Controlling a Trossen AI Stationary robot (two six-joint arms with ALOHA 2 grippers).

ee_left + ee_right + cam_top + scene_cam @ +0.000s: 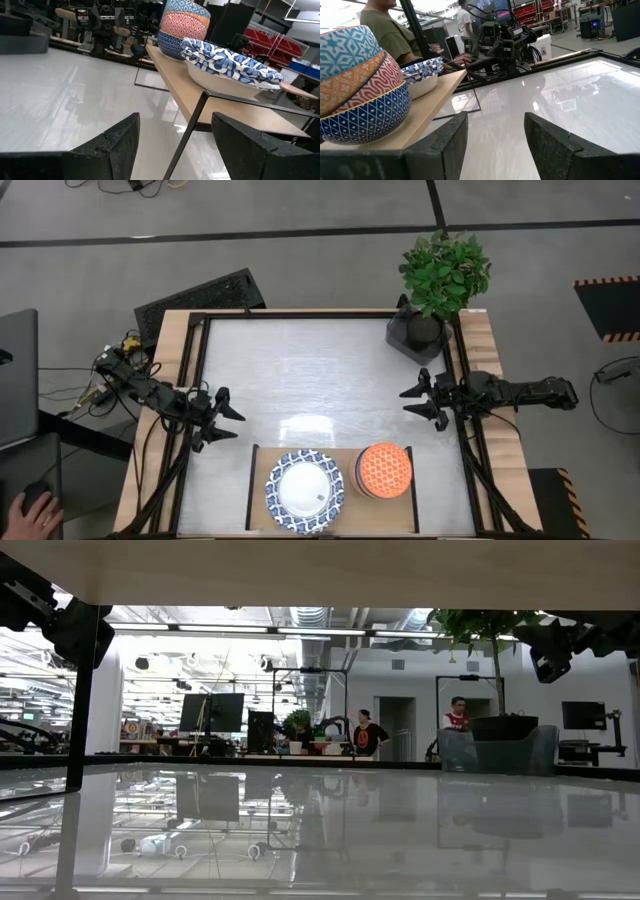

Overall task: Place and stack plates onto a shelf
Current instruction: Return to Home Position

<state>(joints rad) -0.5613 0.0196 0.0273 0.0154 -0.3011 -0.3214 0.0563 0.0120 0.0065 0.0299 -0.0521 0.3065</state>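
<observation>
Wooden shelf (pixel 350 515) carries stacked plates (pixel 305 492) beside stacked bowls (pixel 385 470); left pincer (pixel 232 426) and right pincer (pixel 408 402) gape empty.

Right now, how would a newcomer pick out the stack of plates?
Find the white table, then the wooden shelf at its edge opposite the potted plant. The plates sit on the shelf's half nearer the left gripper: a wide, flat stack with blue-and-white rim and white centre, unlike the taller, orange-topped bowls beside it.

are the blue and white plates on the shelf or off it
On it: the round blue-and-white rimmed plates rest on the light-wood shelf board, beside the stacked patterned bowls.
</observation>
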